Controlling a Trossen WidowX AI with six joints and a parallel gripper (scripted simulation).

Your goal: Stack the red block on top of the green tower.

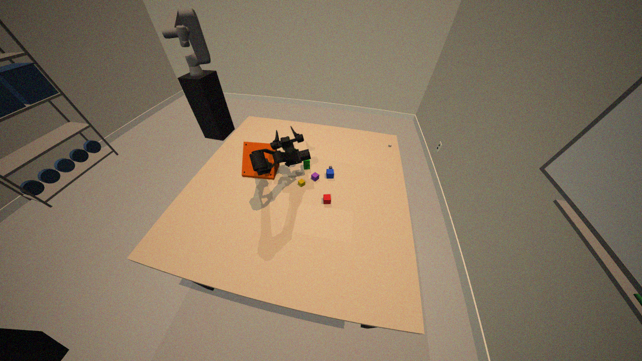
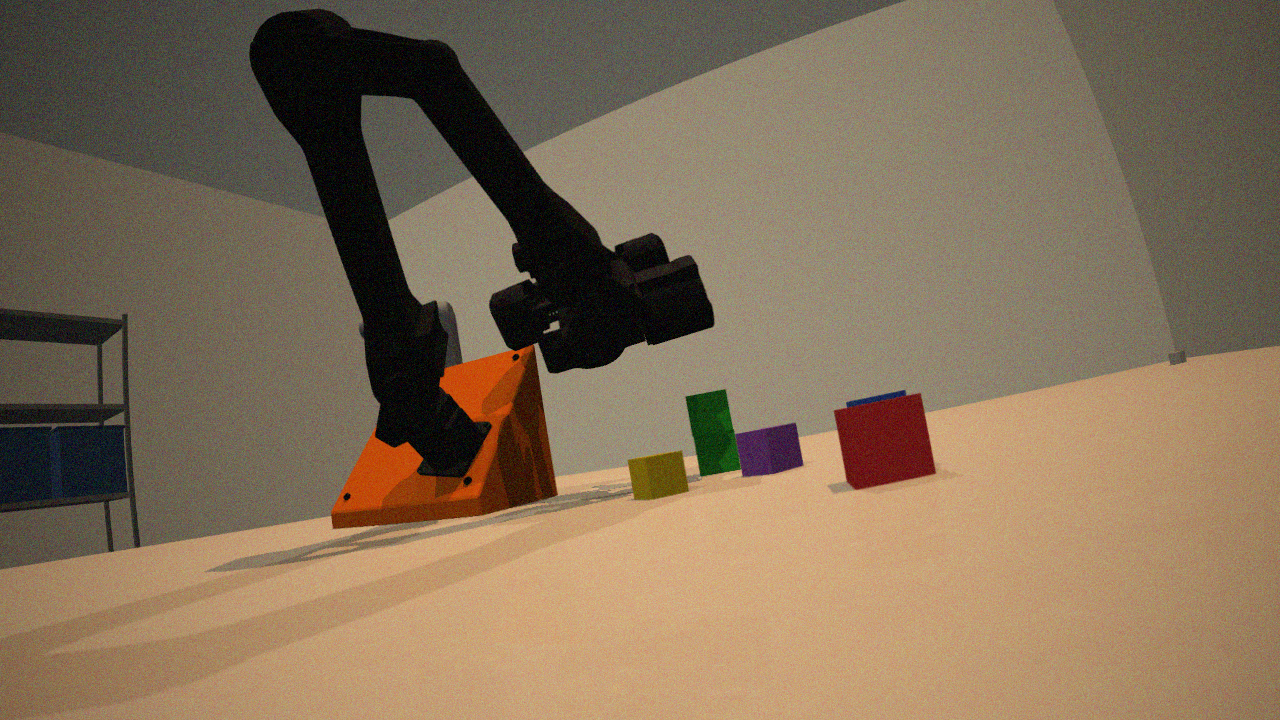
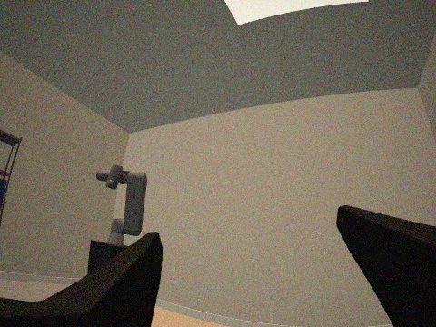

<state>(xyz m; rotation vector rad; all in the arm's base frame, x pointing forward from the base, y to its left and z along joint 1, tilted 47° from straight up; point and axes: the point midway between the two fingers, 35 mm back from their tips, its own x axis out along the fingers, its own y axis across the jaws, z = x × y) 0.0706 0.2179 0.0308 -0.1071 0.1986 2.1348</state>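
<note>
The red block [image 1: 326, 198] [image 2: 886, 441] sits flat on the table, apart from the other blocks. The green tower [image 1: 306, 164] [image 2: 713, 434] stands upright beyond the purple block; its top is partly covered by the arm in the top view. My gripper [image 1: 284, 129] [image 3: 253, 231] is open and empty, raised above the table and pointing towards the back wall, away from the red block. Its fingers are hidden in the exterior view. Neither the red block nor the tower shows in the wrist view.
A purple block [image 1: 315, 176] [image 2: 769, 450] is near the tower, with a yellow block [image 1: 301, 182] [image 2: 658, 475] and a blue block [image 1: 329, 173] [image 2: 877, 398] on either side. The orange base [image 1: 246, 160] [image 2: 407, 506] carries the arm. A small grey object [image 1: 389, 145] [image 2: 1177, 358] lies farther back.
</note>
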